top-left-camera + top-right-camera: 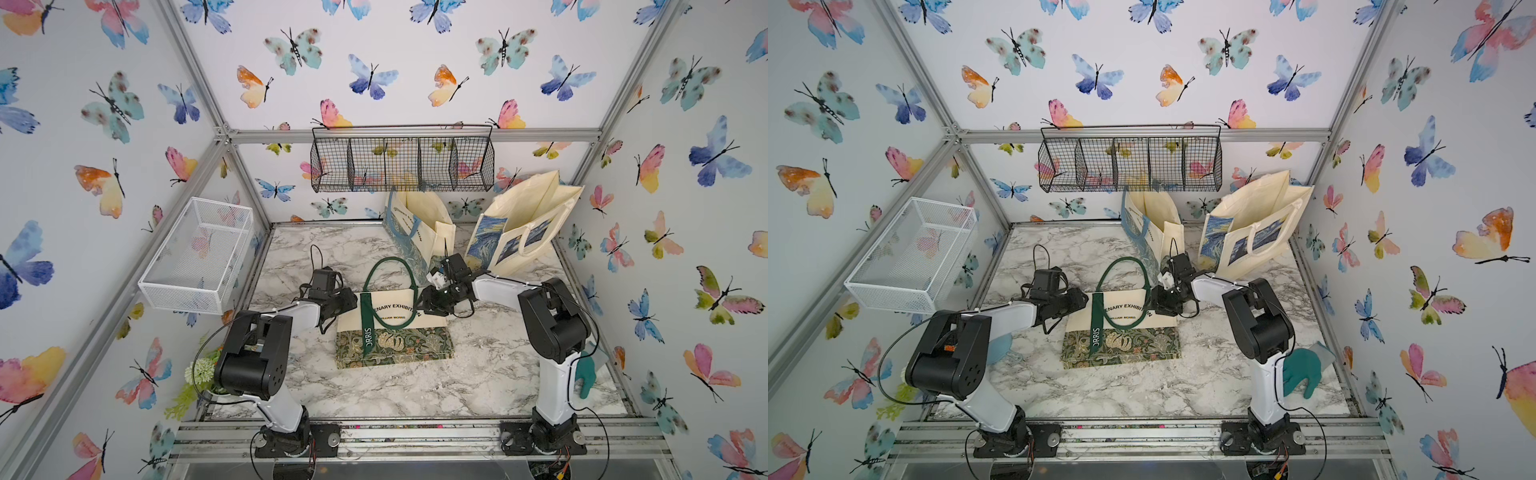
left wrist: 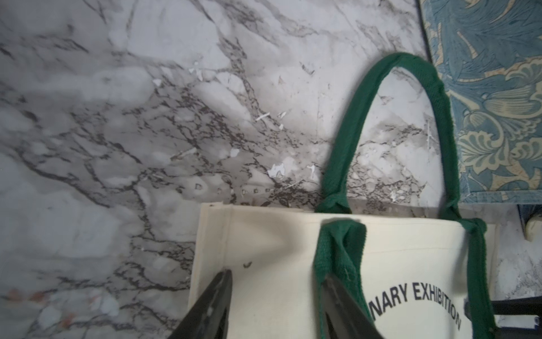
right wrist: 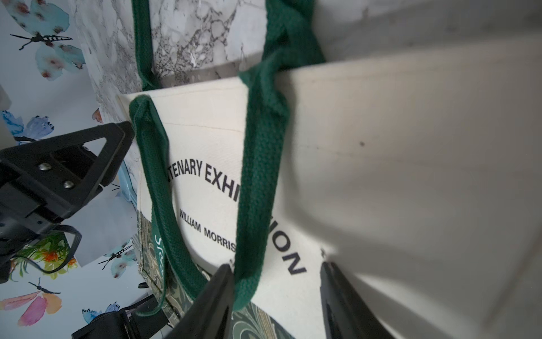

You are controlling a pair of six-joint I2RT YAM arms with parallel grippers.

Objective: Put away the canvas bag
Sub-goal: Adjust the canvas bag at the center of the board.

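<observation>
Down on the white marble-patterned tabletop (image 1: 415,386), the cream canvas bag (image 1: 395,328) with green webbing handles and a dark floral band lay flat at the centre, one handle looped out across the marble toward the back. At the rear stood a cream tote with blue leaf print (image 1: 419,226). Near it was a cream tote with a swirling blue painting (image 1: 523,224), leaning. And a teal glove (image 1: 1302,372) lay at the near right corner.
</observation>
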